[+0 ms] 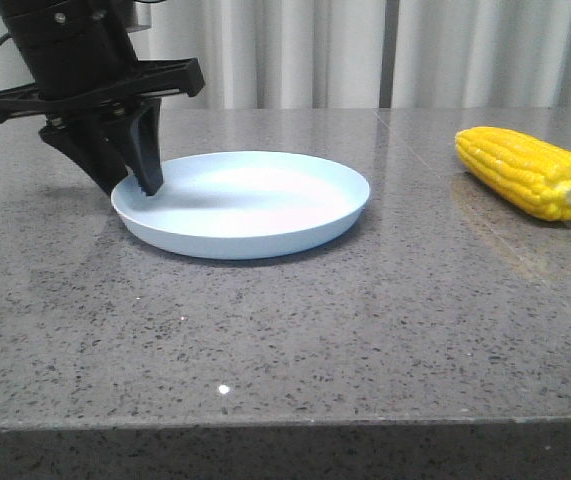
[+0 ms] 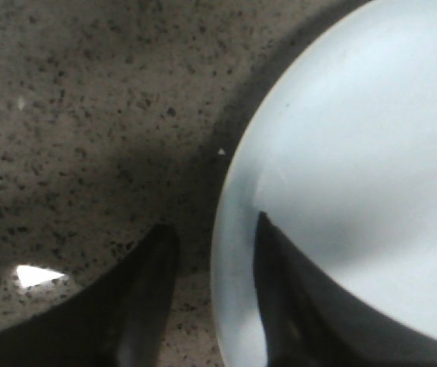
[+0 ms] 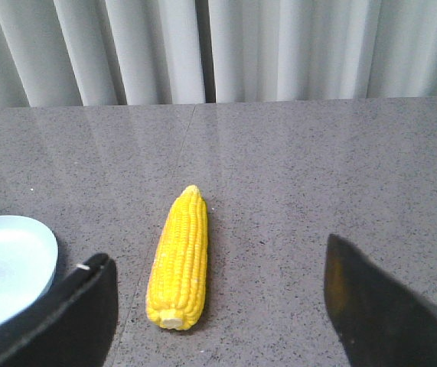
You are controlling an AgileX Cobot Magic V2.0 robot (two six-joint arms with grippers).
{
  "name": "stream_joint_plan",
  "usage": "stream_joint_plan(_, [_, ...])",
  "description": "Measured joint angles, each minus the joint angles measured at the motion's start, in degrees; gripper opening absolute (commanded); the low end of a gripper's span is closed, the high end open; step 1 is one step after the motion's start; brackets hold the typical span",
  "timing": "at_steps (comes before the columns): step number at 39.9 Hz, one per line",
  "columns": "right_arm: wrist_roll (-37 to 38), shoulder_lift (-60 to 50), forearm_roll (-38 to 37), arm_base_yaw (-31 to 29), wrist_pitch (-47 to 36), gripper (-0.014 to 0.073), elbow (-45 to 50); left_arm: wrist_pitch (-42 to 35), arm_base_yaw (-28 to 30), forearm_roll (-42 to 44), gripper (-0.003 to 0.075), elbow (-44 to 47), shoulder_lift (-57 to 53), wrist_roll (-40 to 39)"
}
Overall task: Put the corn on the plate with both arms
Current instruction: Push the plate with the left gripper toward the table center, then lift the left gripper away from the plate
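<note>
The yellow corn (image 1: pixel 530 172) lies on the grey stone table at the right, its cream stub end toward the front. The pale blue plate (image 1: pixel 255 200) sits left of centre, empty. My left gripper (image 1: pixel 145 188) is down at the plate's left rim. In the left wrist view the gripper (image 2: pixel 214 225) straddles the rim of the plate (image 2: pixel 356 153), one finger over the table and one over the plate, with a gap on each side. My right gripper (image 3: pixel 216 252) is wide open and empty. The corn (image 3: pixel 180 256) lies just ahead of it, nearer one finger.
The table's front edge (image 1: pixel 285 420) runs across the bottom of the front view. White curtains (image 1: pixel 365 50) hang behind the table. The plate's edge (image 3: pixel 4 260) shows in the right wrist view beside the corn.
</note>
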Motion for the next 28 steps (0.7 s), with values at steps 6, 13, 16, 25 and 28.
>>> stream_joint_plan(6, [0.0,0.0,0.0,0.0,0.0,0.0581,0.0,-1.6,0.0,4.5,0.0405,0.0,-5.4,1.1])
stream_joint_plan(13, [0.0,0.0,0.0,0.0,0.0,0.0581,0.0,-2.4,1.2,7.8,0.0336,0.6,-13.9,1.1])
stream_joint_plan(16, [0.0,0.0,0.0,0.0,0.0,0.0581,0.0,-3.4,2.8,8.2,0.0261,2.9,-17.1,1.1])
stream_joint_plan(25, [0.0,0.0,0.0,0.0,0.0,0.0581,0.0,-7.2,8.6,8.7,0.0034,15.5,-28.2,1.1])
stream_joint_plan(28, [0.0,0.0,0.0,0.0,0.0,0.0581,0.0,-8.7,10.4,8.7,-0.0022,20.7,-32.5,1.1])
